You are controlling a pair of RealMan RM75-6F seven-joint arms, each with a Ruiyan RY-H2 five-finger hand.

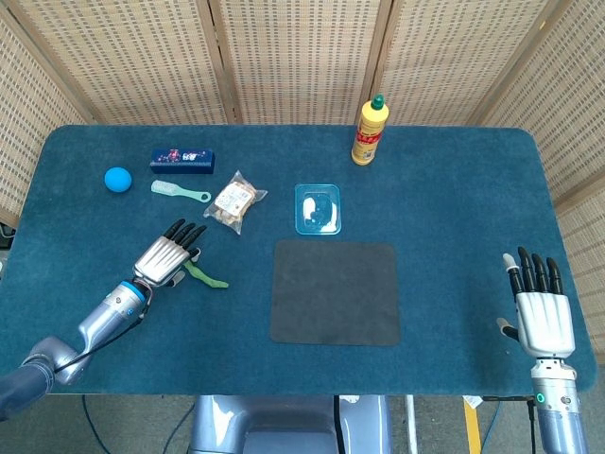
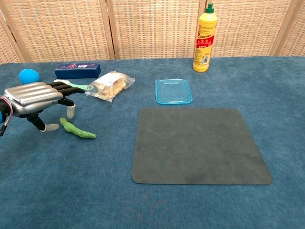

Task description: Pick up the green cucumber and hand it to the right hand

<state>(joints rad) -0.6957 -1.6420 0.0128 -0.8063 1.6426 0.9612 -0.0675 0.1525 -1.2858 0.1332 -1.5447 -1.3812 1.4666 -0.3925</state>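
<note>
Right hand (image 1: 542, 317) just hovers flat above the near right edge of the blue tabletop (image 1: 454, 208), fingers (image 1: 532, 271) straight, slightly apart, holding nothing. Left hand (image 2: 35, 97) is palm-down over the left end of the green cucumber (image 2: 77, 129), which lies flat left of the dark mat (image 2: 198, 145). Its fingers (image 2: 64, 88) are spread, not gripping; cucumber's mostly sticking out to the right. Can't tell if they touch it.
</note>
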